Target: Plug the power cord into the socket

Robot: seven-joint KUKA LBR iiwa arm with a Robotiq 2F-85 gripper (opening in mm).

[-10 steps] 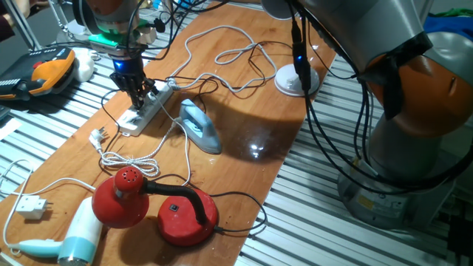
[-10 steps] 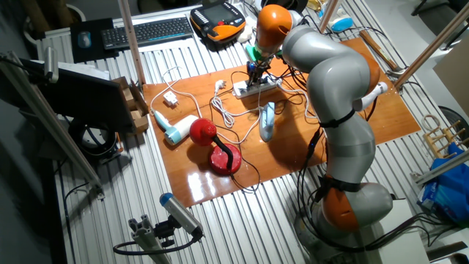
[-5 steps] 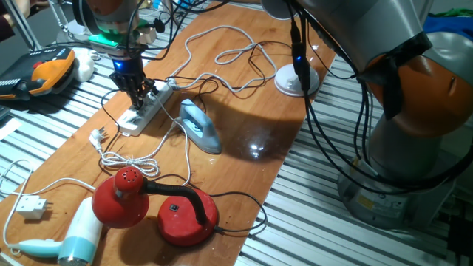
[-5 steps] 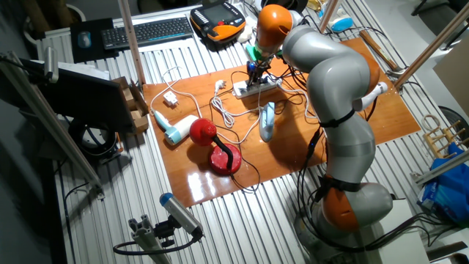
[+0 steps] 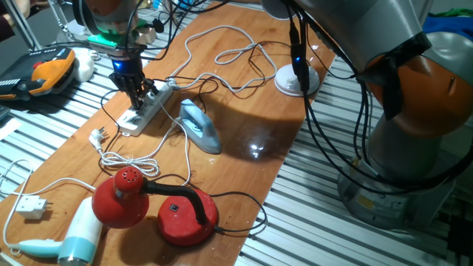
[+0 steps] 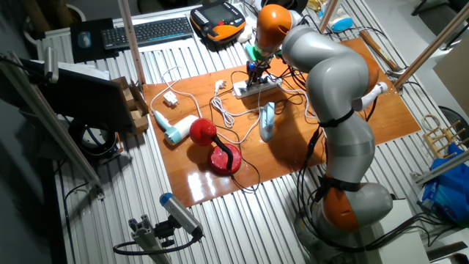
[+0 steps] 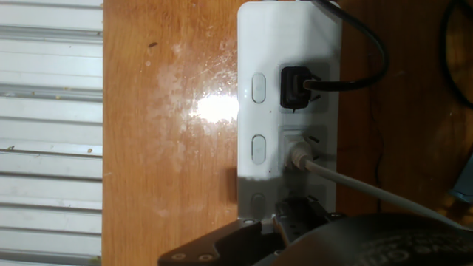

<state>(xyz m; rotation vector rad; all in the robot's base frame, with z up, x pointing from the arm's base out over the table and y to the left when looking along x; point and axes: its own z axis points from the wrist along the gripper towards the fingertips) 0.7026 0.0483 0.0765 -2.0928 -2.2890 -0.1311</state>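
Nothing visibly shifts across the last second: in both fixed views the claw [image 5: 136,94] stays pressed low over the socket [image 5: 145,108], and cords and appliances on the surface [image 5: 244,159] lie as before. My reading is that the arm is holding at the moment of insertion or just after it, not travelling.

Going left to right in one fixed view, a white hair dryer [image 5: 77,238] lies at the near left, a red lamp [image 5: 159,207] sits just right of it, the socket lies further back under the claw, and a pale blue iron [image 5: 200,125] rests beside the strip on its right.

From the other fixed view the arm's bulk crowds the strip [image 6: 256,88], so plug and outlet cannot be made out.

Only the hand view shows the strip's face [image 7: 266,44]: a black plug [image 7: 297,87] sits in one outlet, its black power cord [image 7: 362,52] looping off to the right, and a white plug [image 7: 297,151] sits in the neighbouring outlet. Whether that black plug is the task's cord, I cannot say for certain. Dark claw parts fill the bottom edge, and I cannot tell whether the fingers are spread, closed or gripping anything.
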